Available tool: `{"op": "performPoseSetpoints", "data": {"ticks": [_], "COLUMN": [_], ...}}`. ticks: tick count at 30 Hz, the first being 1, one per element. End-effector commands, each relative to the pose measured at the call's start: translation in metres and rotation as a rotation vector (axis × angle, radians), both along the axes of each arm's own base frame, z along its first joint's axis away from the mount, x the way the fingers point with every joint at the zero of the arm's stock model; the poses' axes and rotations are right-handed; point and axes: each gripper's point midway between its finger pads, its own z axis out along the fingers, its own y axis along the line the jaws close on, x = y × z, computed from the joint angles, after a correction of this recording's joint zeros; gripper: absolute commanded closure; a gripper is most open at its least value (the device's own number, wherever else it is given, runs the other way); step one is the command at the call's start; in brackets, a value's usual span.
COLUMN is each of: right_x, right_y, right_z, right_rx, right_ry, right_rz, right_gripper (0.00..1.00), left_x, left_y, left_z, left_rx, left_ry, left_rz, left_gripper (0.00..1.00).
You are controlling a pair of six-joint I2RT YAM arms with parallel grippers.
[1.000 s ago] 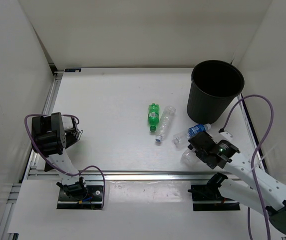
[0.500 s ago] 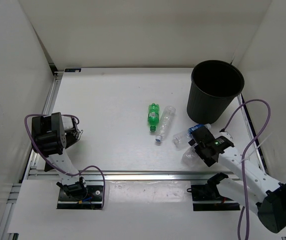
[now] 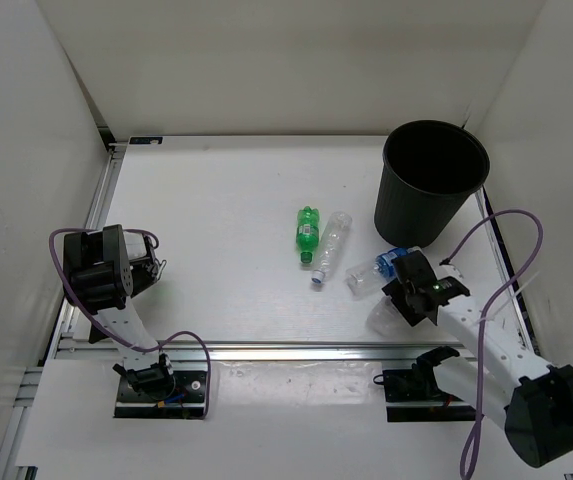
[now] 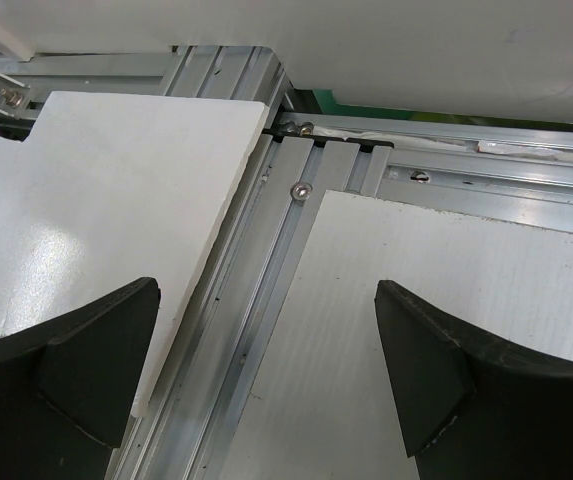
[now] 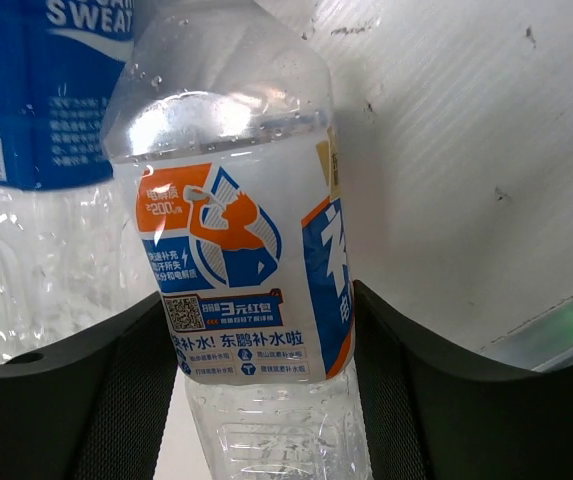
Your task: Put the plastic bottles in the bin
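Note:
A translucent green bottle (image 3: 306, 232) and a plain clear bottle (image 3: 332, 245) lie side by side mid-table. A blue-labelled bottle (image 3: 381, 268) lies near the foot of the tall black bin (image 3: 431, 185). Just in front of it lies a second labelled bottle (image 3: 378, 316), and my right gripper (image 3: 406, 298) is shut on it. In the right wrist view both black fingers (image 5: 436, 390) press this bottle's (image 5: 241, 260) sides, and the other labelled bottle (image 5: 36, 90) lies against it at upper left. My left gripper (image 4: 266, 370) hangs open and empty over the table's left edge.
White walls enclose the table on three sides. An aluminium rail (image 4: 266, 300) runs along the table's left edge under the left gripper. The bin stands in the far right corner, close to the right wall. A purple cable (image 3: 511, 230) loops above the right arm.
The right gripper has come down a little farther over the near labelled bottle and its jaws have closed from wide open onto it. The left arm has not moved.

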Motion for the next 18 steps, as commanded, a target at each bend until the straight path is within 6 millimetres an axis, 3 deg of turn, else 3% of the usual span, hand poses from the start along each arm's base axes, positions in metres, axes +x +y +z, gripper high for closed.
{"op": "performPoseSetpoints", "data": {"ticks": [1, 7, 11, 18], "right_x": [-0.017, -0.035, -0.042, -0.037], "right_y": [-0.001, 0.005, 0.002, -0.002], "right_z": [-0.007, 0.019, 0.054, 0.143], "right_rx": [0.037, 0.129, 0.155, 0.173], "right_ry": [0.019, -0.019, -0.097, -0.312], "right_rz": [-0.006, 0.006, 0.016, 0.096], "right_gripper": [0.52, 0.79, 0.87, 0.96], "left_x": [0.0, 0.0, 0.0, 0.0], "left_y": [0.003, 0.003, 0.003, 0.003], "left_z": [0.012, 0.012, 0.012, 0.012], "left_rx": [0.053, 0.053, 0.053, 0.053], "left_ry": [-0.072, -0.072, -0.072, -0.072], "left_rz": [0.031, 0.031, 0.031, 0.031], "left_gripper": [0.0, 0.0, 0.0, 0.0]}}
